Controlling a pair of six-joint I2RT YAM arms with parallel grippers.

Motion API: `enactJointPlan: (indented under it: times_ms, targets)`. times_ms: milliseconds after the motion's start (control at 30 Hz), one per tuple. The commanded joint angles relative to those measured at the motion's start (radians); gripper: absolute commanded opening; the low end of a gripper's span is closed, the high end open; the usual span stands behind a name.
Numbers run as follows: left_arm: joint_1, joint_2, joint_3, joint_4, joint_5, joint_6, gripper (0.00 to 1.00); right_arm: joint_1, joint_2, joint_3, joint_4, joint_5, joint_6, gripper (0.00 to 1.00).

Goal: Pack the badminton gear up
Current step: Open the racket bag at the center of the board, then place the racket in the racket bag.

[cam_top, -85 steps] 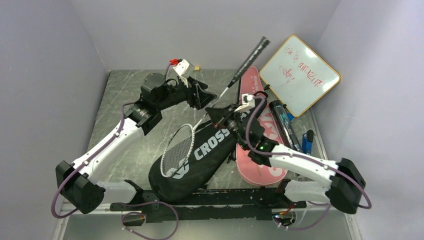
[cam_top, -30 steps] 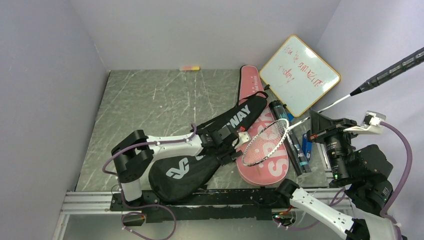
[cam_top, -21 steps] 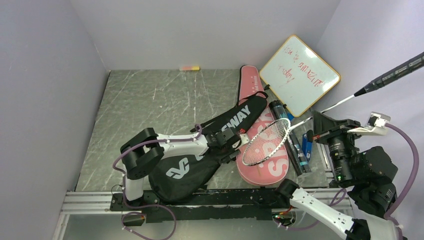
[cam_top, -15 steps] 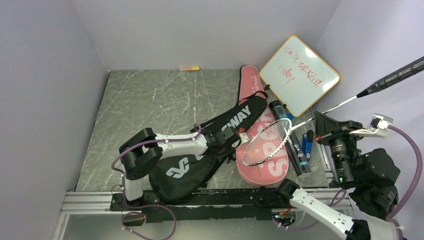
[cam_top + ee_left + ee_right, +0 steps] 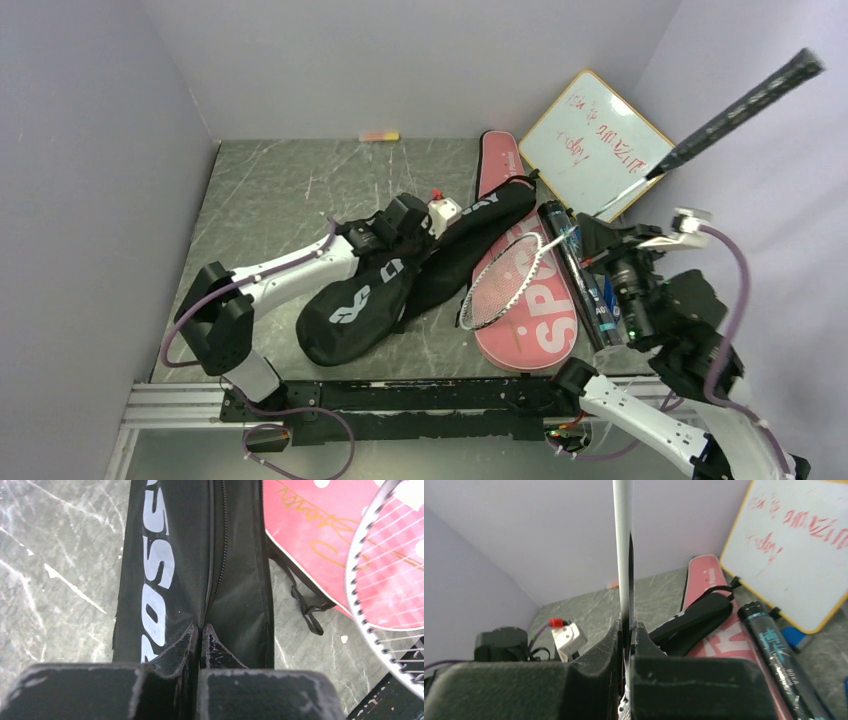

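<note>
Nearest the arm bases, the right gripper (image 5: 626, 627) stays clamped on the thin shaft of the white-framed racket (image 5: 505, 282) and has swung it round. The strung head now hangs low over the pink cover (image 5: 535, 330), closer to the black cover (image 5: 385, 295) than a moment ago, and the wrapped handle pokes up and away to the right. Next out comes the big change: the left gripper (image 5: 200, 630), spread wide a second back, has snapped together right on the black cover's zip line (whether a zip pull sits between the tips cannot be told), and the cover has shifted and humped up around the grip. That reads as set-up, with one arm anchoring or unzipping the bag and the other lining the racket up; nothing is inside yet. The black cover lies slack and creased on the table (image 5: 280, 190), its white lettering partly folded, its zip looking closed along the stretch the wrist view shows. The pink cover lies flat beside it, with the dark tube (image 5: 578, 270) along its right edge. Farthest back, the whiteboard (image 5: 600, 140) leans in the corner and the marker (image 5: 378, 135) lies by the wall.
</note>
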Motion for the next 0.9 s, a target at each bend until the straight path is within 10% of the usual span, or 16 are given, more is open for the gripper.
enactJointPlan:
  times_ms: [0, 433, 867]
  targets:
    - [0.01, -0.087, -0.018, 0.054, 0.025, 0.0, 0.05, 0.006, 0.012, -0.099, 0.24, -0.091, 0.038, 0.0]
    - [0.02, -0.221, -0.08, 0.047, -0.133, 0.145, 0.05, 0.005, 0.088, -0.474, 0.689, 0.013, 0.413, 0.0]
    - [0.055, -0.216, -0.08, 0.049, -0.1, 0.115, 0.05, 0.002, -0.03, -0.66, 0.942, 0.003, 0.41, 0.0]
